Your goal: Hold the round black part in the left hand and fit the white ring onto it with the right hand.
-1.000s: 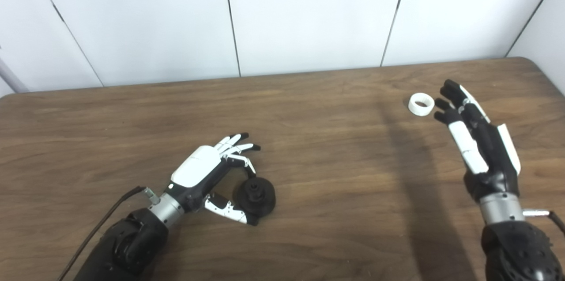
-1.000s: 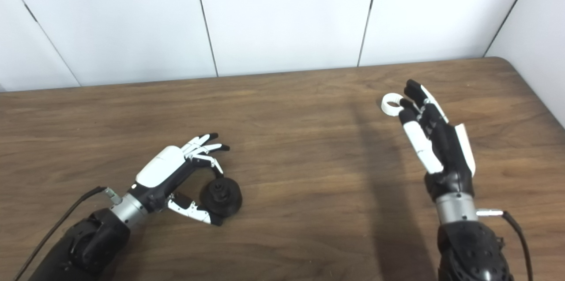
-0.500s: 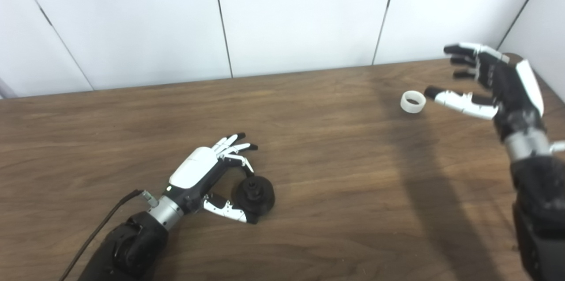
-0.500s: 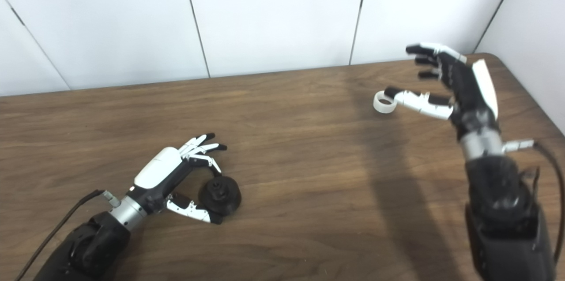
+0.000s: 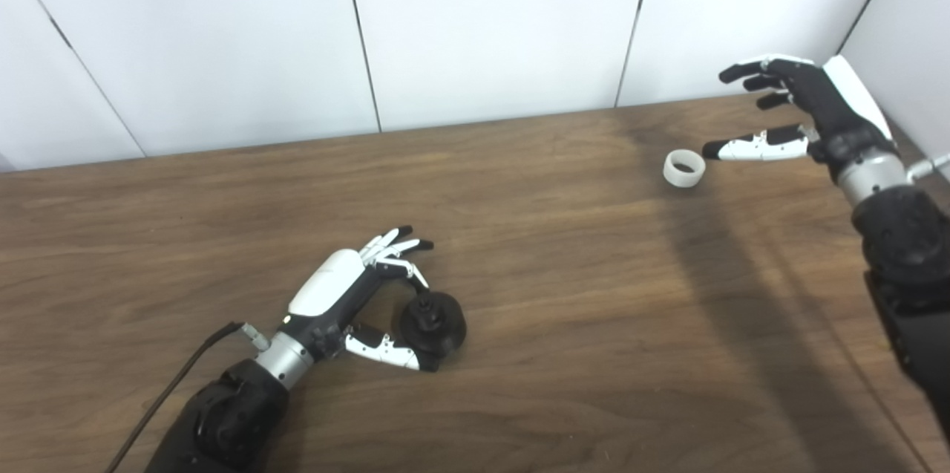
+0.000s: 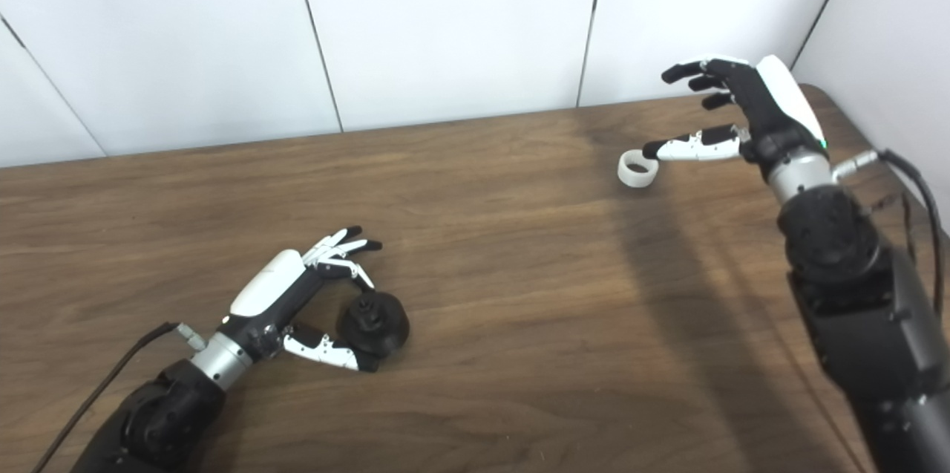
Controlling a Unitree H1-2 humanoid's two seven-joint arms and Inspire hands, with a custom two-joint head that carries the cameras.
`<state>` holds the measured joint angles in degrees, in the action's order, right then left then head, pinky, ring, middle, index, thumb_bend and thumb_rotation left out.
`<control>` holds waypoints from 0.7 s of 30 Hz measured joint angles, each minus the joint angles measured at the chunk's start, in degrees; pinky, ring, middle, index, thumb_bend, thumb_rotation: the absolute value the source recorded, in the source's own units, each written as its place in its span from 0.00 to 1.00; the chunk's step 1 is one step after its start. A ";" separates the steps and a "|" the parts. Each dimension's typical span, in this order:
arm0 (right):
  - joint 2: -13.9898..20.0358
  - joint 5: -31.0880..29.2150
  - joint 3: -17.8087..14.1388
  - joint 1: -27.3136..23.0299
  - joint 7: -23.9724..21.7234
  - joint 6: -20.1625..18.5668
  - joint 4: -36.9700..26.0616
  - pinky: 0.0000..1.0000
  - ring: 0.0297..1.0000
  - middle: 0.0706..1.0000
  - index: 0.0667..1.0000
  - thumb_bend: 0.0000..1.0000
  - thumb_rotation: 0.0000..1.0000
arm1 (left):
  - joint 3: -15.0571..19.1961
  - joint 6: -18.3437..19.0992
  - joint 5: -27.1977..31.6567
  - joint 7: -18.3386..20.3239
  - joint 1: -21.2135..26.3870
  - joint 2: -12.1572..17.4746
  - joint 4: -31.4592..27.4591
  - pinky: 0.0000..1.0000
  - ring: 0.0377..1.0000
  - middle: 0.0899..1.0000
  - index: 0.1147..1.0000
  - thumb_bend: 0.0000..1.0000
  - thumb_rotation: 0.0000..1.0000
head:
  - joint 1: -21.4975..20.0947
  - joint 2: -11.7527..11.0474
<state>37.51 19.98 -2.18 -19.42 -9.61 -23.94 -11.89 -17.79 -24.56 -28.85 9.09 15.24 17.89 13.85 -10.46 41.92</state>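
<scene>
Reaching at upper right, open right hand [image 5: 805,113] must close on ring [image 5: 683,168]; left hand [image 5: 356,295] cups black part [image 5: 434,319], grip uncertain

No text, label, brand, number or sign can be read in either view.

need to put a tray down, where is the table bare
Bare wood runs across the table between the round black part in the left hand and the white ring. The far right corner is crowded by the ring and the open right hand.
</scene>
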 measured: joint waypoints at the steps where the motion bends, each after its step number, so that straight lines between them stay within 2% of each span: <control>1: 0.55 0.59 0.70 -0.77 -0.56 0.03 0.45 0.76 0.85 0.83 0.68 0.72 0.20 | 0.02 0.00 0.09 0.06 0.01 -0.01 0.01 1.00 1.00 0.89 0.42 0.52 0.05 | -0.26 0.09; 7: 4.12 2.46 6.57 -4.38 -7.38 1.56 3.87 0.82 0.92 0.88 0.74 0.76 0.23 | 0.16 0.01 0.34 0.55 0.06 -0.15 -0.01 1.00 1.00 0.89 0.42 0.52 0.05 | -0.44 0.00; 10: 5.59 3.15 8.33 -5.86 -9.84 2.63 6.32 0.81 0.92 0.87 0.73 0.81 0.20 | 0.24 -0.02 0.41 0.66 0.04 -0.13 -0.02 1.00 1.00 0.89 0.42 0.52 0.05 | -0.70 -0.09; 21: 5.45 8.84 14.43 -10.32 -14.89 4.41 11.16 0.79 0.92 0.89 0.73 0.92 0.17 | 0.28 -0.55 1.22 0.98 -0.03 0.42 -0.03 1.00 1.00 0.88 0.42 0.52 0.05 | -1.94 -0.88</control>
<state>42.96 28.82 12.25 -29.74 -24.50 -19.53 -0.73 -17.50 -25.11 -27.63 10.07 15.21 18.31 13.82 -12.39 41.05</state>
